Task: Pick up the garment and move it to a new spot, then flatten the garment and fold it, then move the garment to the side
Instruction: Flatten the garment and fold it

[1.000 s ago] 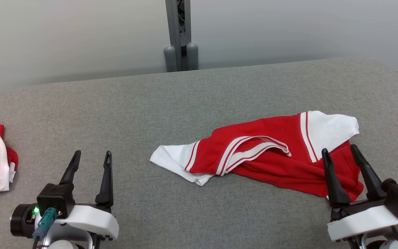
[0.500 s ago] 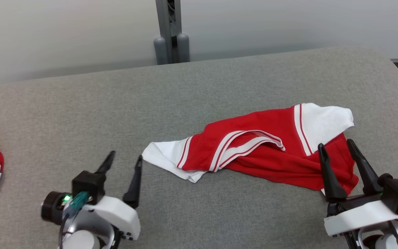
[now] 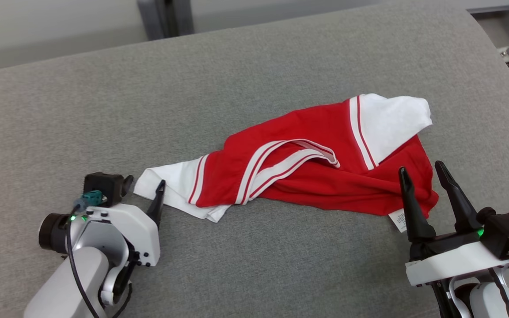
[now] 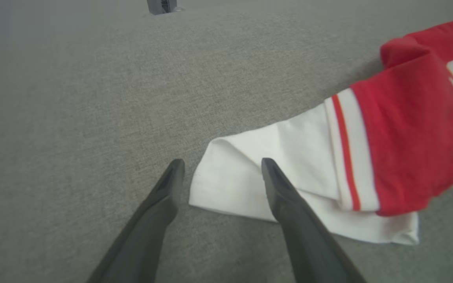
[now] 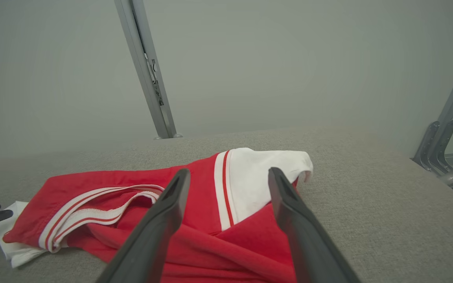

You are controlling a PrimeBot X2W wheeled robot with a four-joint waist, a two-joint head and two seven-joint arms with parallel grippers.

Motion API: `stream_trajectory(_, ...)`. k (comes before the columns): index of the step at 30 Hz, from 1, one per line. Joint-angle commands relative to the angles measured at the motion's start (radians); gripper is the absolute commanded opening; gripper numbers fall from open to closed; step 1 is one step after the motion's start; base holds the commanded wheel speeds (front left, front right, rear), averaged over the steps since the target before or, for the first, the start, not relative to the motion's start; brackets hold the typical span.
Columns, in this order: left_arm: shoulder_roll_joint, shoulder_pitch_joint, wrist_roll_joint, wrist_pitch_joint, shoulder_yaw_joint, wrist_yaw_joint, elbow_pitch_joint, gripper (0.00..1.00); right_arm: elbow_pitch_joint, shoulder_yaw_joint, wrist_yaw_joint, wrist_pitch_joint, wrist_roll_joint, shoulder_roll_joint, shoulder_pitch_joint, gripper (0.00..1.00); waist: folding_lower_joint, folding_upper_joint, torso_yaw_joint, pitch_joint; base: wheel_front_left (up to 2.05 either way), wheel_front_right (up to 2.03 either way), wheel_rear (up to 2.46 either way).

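Red-and-white garment (image 3: 307, 176) lies crumpled on the grey padded table (image 3: 254, 66), centre to right in the head view. Left gripper (image 4: 221, 161) has its jaws spread apart and holds nothing. Its fingers straddle the corner of the white sleeve (image 4: 289, 149), low against the cloth. Right gripper (image 3: 420, 167) has its jaws equally wide and empty, at the garment's red near-right edge, beside a white label (image 3: 398, 219).
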Motion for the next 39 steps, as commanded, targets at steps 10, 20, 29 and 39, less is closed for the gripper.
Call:
stream_trajectory(10, 0.022, -0.021, -0.041, -0.008, 0.036, -0.016, 0.025, 0.0, 0.025, -0.027, 0.0, -0.036, 0.012, 0.005, -0.024, 1.0, 0.0, 0.0, -0.009, 0.036, 0.0, 0.0, 0.0)
stream_trajectory(20, 0.078, 0.08, -0.057, -0.03, 0.088, 0.061, -0.214, 0.0, 0.023, -0.054, 0.0, -0.019, 0.016, 0.004, -0.012, 1.0, 0.0, 0.0, 0.067, 0.012, 0.0, 0.0, 0.0)
stream_trajectory(29, 0.067, 0.288, -0.12, -0.032, 0.12, 0.156, -0.392, 0.0, 0.016, -0.067, 0.0, 0.004, 0.016, -0.011, 0.002, 1.0, 0.0, 0.0, 0.129, -0.018, 0.0, 0.0, 0.0)
stream_trajectory(39, 0.016, 0.331, -0.17, -0.107, 0.135, 0.122, -0.354, 1.0, 0.01, -0.07, 0.0, 0.02, 0.021, -0.02, 0.009, 1.0, 0.0, 0.0, 0.145, -0.047, 0.0, 0.0, 0.0)
